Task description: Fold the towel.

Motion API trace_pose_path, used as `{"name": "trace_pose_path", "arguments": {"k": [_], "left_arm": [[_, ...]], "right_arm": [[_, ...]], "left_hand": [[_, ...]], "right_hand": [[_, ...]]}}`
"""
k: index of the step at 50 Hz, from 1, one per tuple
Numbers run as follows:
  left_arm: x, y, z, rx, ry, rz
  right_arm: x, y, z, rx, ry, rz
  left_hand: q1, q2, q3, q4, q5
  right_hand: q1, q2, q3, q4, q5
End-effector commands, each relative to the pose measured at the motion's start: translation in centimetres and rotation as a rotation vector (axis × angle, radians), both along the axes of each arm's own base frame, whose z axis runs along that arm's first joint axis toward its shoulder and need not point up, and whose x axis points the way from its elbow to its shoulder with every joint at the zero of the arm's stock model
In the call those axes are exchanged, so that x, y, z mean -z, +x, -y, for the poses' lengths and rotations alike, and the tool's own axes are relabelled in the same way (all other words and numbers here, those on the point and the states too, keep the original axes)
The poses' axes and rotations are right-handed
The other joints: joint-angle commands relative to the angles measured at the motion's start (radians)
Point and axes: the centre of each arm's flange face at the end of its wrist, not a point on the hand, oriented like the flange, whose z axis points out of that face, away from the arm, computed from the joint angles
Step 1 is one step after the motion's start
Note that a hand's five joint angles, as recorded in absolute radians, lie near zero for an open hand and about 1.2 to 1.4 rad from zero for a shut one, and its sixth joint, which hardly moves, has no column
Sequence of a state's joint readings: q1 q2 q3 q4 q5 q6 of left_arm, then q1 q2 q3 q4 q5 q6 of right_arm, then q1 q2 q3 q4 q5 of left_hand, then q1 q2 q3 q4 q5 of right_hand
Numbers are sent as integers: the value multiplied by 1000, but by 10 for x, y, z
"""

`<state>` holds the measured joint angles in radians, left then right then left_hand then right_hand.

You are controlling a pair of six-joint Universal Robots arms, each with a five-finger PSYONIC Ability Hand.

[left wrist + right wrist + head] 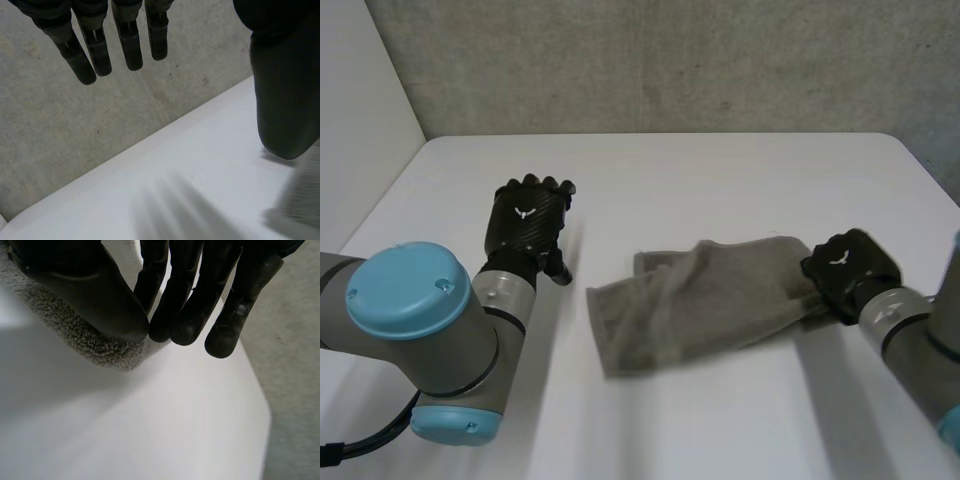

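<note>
Towel (700,300) lies bunched on white table (720,170), right hand (848,270) pinching its right end between thumb and fingers, probably to pull a fold over, left hand (527,220) straight-fingered, empty, clear beside it.

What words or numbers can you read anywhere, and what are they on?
No words or numbers can be read.
A small white winged mark, no letters, on the back of the left hand.
The same mark on the right hand.
The towel is plain.
</note>
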<state>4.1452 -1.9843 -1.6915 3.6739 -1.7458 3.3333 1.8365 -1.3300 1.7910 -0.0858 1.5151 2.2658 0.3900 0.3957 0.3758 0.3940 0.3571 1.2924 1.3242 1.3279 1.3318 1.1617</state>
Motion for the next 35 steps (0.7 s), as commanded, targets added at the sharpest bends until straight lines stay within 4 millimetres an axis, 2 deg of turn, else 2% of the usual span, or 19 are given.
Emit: {"name": "trace_pose_path", "arguments": {"k": [1,2,3,6,7,8,10,11,12,13,15,17,18,19,20,21,27,31,35], "left_arm": [[-9,0,0,0,-21,-13],[-11,-1,0,2,-26,-17],[-15,0,-1,2,-35,-22],[-18,0,-1,2,-42,-27],[-21,0,-2,2,-48,-31],[-23,0,-2,4,-53,-34],[-24,0,-3,4,-55,-35],[-25,1,-3,4,-57,-36],[-25,1,-3,4,-57,-37],[-25,0,-4,5,-57,-37],[-24,0,-4,7,-55,-35],[-24,0,-4,7,-53,-34],[-23,0,-5,8,-51,-35],[-22,-1,-6,13,-48,-35],[-22,-1,-6,13,-48,-35],[-22,-2,-6,14,-48,-35],[-24,-7,-9,33,-53,-42],[-25,-16,-16,65,-59,-46],[-28,-29,-19,108,-69,-56]], "right_arm": [[-34,22,1,-72,-115,26],[-41,40,-9,-125,-127,72],[-41,40,-9,-126,-127,73],[-49,74,-30,-227,-119,160],[-46,89,-41,-274,-103,182],[-46,89,-41,-275,-103,183],[-34,119,-70,-387,-64,198],[-34,119,-70,-388,-64,198],[-29,135,-90,-457,-56,200],[-29,135,-90,-458,-55,200],[-18,153,-123,-558,-29,197],[-14,156,-133,-582,-12,193],[-8,155,-134,-581,2,184],[-8,155,-134,-581,2,184],[-1,154,-132,-569,17,171],[2,152,-128,-555,27,163],[-2,143,-110,-490,18,176],[-35,124,-85,-375,-15,307],[-46,106,-61,-272,0,406]], "left_hand": [[-88,-94,-74,-92,-230],[-88,-94,-74,-92,-230],[-91,-97,-77,-95,-233],[-94,-100,-80,-98,-236],[-94,-100,-80,-98,-236],[-97,-103,-83,-101,-239],[-100,-106,-86,-104,-242],[-100,-106,-86,-104,-242],[-100,-106,-86,-104,-242],[-100,-106,-86,-104,-242],[-100,-106,-86,-104,-242],[-100,-106,-86,-104,-242],[-100,-106,-86,-104,-242],[-103,-109,-89,-107,-245],[-103,-109,-89,-107,-245],[-112,-118,-98,-116,-253],[-112,-118,-98,-116,-253],[-112,-118,-98,-116,-253],[-112,-118,-98,-116,-253]], "right_hand": [[104,72,68,64,60],[104,72,68,64,60],[104,72,68,64,60],[104,72,68,64,60],[104,72,68,64,60],[104,72,68,64,60],[104,72,68,64,60],[104,72,68,64,60],[104,72,68,64,60],[104,72,68,64,60],[104,72,68,64,60],[18,-14,-18,-22,-26],[-390,-422,-426,-429,-434],[-394,-426,-430,-434,-438],[-758,-789,-793,-797,-801],[-924,-956,-959,-963,-968],[-1118,-1150,-1153,-1157,-1162],[-1118,-1150,-1153,-1157,-1162],[-1118,-1150,-1153,-1157,-1162]]}}
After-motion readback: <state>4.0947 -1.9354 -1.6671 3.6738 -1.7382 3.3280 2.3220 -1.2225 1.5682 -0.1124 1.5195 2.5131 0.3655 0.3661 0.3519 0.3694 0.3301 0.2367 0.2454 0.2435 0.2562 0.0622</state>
